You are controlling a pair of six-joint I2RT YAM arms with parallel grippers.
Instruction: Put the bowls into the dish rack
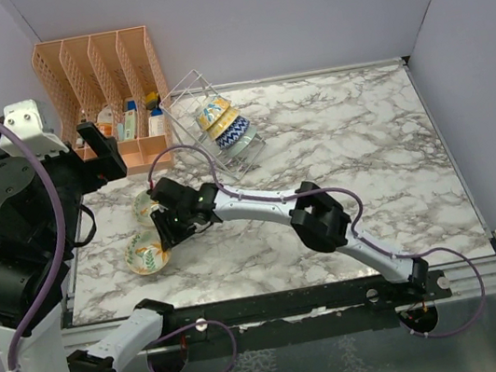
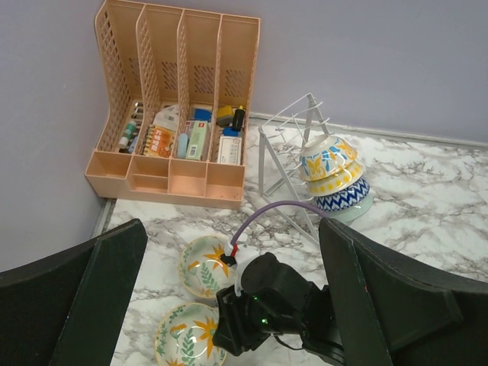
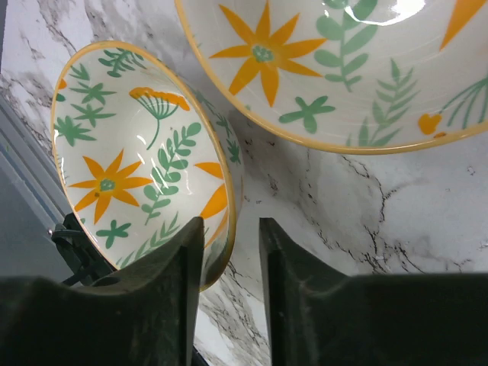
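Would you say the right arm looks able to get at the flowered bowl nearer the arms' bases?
Probably yes: the right gripper is down at that bowl, fingers closing either side of its rim, nothing else between them. The second bowl sits close beside.

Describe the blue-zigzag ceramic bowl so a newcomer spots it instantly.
Right of the orange plastic file organizer stands a silvery wire dish rack holding nested ceramic bowls. The blue-zigzag bowl is third from the top, the only one with dark zigzags on white.

Bright, even light; glare on the upper bowl (image 3: pixel 343 69); right claw (image 3: pixel 231 244) soft-focused.
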